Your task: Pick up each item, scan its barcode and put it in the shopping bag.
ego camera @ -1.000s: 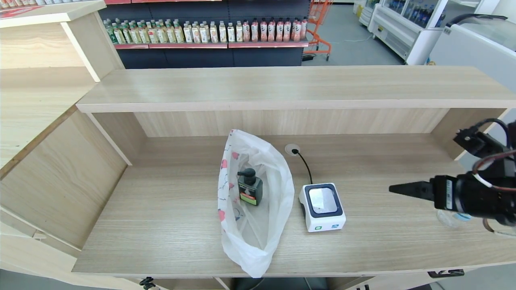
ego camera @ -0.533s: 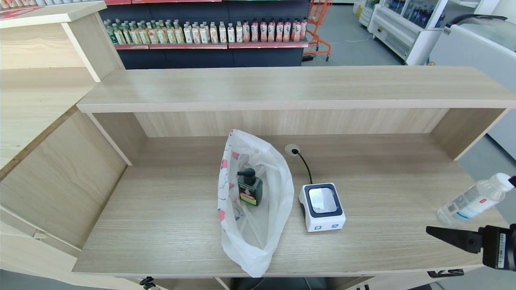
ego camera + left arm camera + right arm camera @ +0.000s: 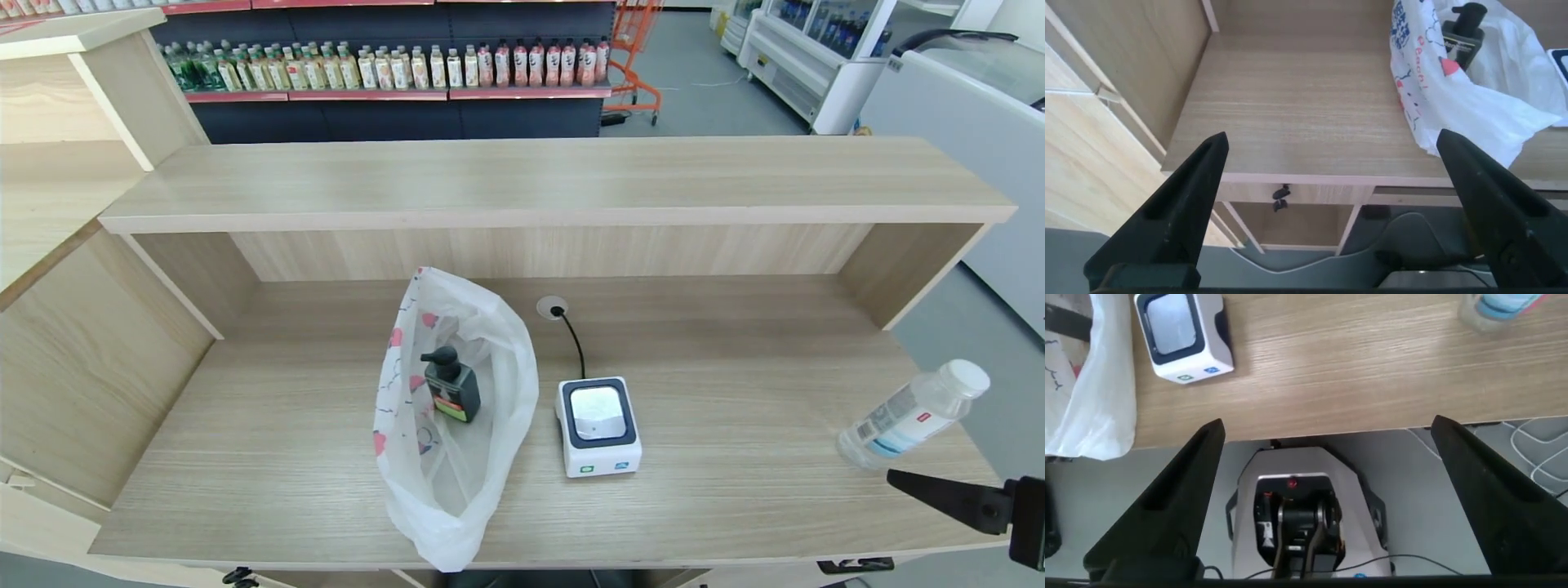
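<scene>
Two pincers, both spread wide and both empty: the left pincer (image 3: 1333,137) hangs off the front of the counter (image 3: 1290,106) on the robot's left, and the right pincer (image 3: 1327,423) hangs by the front edge on its right. From the head camera, though, just one dark finger (image 3: 939,496) of the right one pokes in at the bottom corner, the rest cut off. The water bottle (image 3: 913,415) gets chopped too in the right wrist view, just its bottom end at the frame's edge, and the scanner (image 3: 598,425) is a mere sliver in the left wrist view. Now, against a second ago: that right arm was up over the counter's right end, covering most of the bottle; it has pulled back and the bottle is in plain sight. Everything has slid leftward in the head view, but that's the camera turning, nothing on the counter moved. The bottle sits at the counter's far right end, well apart from the scanner, long axis on a diagonal, white cap pointing away and to the robot's right, base toward the near edge; standing or leaning, I can't tell. The shopping bag (image 3: 445,457) lies open just left of the scanner, a dark pump bottle (image 3: 451,388) inside it
</scene>
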Robot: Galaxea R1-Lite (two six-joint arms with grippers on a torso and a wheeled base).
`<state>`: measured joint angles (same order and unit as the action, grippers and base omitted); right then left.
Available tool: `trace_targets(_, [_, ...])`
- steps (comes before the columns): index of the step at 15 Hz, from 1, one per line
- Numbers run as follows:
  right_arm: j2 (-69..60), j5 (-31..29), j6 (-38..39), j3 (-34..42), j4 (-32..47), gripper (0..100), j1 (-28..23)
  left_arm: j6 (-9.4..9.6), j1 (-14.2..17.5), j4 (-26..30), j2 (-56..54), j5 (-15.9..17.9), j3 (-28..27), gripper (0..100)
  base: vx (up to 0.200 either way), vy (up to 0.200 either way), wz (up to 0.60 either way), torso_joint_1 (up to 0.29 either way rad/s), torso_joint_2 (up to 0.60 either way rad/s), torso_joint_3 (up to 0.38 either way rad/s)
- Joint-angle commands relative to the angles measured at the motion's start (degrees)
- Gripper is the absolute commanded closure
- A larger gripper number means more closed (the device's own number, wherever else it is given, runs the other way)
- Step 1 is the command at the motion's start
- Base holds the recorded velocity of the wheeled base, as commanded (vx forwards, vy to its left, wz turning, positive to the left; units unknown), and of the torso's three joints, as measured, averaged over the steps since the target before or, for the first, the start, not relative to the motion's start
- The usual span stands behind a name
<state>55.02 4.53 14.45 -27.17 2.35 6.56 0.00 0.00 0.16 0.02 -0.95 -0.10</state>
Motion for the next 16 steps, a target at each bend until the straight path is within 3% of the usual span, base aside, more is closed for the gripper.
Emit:
trace_targets(1, [-0.4, 0.0, 0.1, 0.0, 0.1, 0, 0.0, -0.09, 0.0, 0.0, 0.0, 0.0, 0.0, 0, 0.0, -0.2, 0.0, 0.002, 0.0, 0.002])
trace_targets(7, [-2.6, 0.5, 0.1, 0.4, 0.8, 0, 0.1, -0.09, 0.0, 0.0, 0.0, 0.0, 0.0, 0, 0.0, -0.2, 0.0, 0.002, 0.0, 0.003])
trace_targets(13, [-6.4, -0.1, 0.1, 0.7, 6.7, 0, 0.0, 0.18, 0.0, 0.0, 0.0, 0.0, 0.0, 0, 0.0, -0.2, 0.0, 0.003, 0.0, 0.002])
trace_targets(16, [-6.0, -1.9, -0.3, 0.0, 6.7, 0, 0.0, 0.09, 0.0, 0.0, 0.0, 0.0, 0.0, 0, 0.0, 0.0, 0.0, 0.0, 0.0, 0.0])
